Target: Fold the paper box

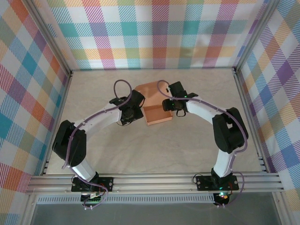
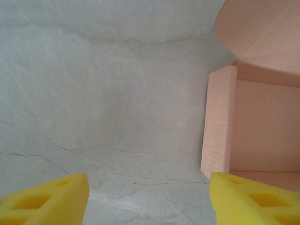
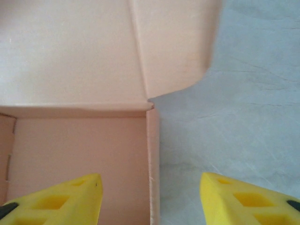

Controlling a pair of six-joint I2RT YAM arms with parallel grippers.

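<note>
At the middle of the pale, marble-patterned table (image 1: 154, 154) you have the salmon-orange thin-card paper box (image 1: 158, 115), standing as an open tray with its walls up. Its lid is thrown back at 12 o'clock of the tray, leaning a little toward 11.

Your left gripper (image 1: 139, 110) sits at 9 o'clock of the box, just beside the left wall. From the left wrist camera, its yellow fingertips (image 2: 47, 201) are spread wide with only bare table between them. The box's left wall stands at 3 o'clock in that view, close to the right-hand finger; you cannot tell whether they touch. That gripper is released and holds nothing.

Your right gripper (image 1: 165, 106) sits at 3 o'clock of the box. From the right wrist camera, its yellow fingertips (image 3: 248, 201) are parted and straddle the right wall, one finger over the tray floor and one over the table. Neither presses the card, so this gripper is released too. The lid's rounded side flap hangs at 12 o'clock there.
</note>
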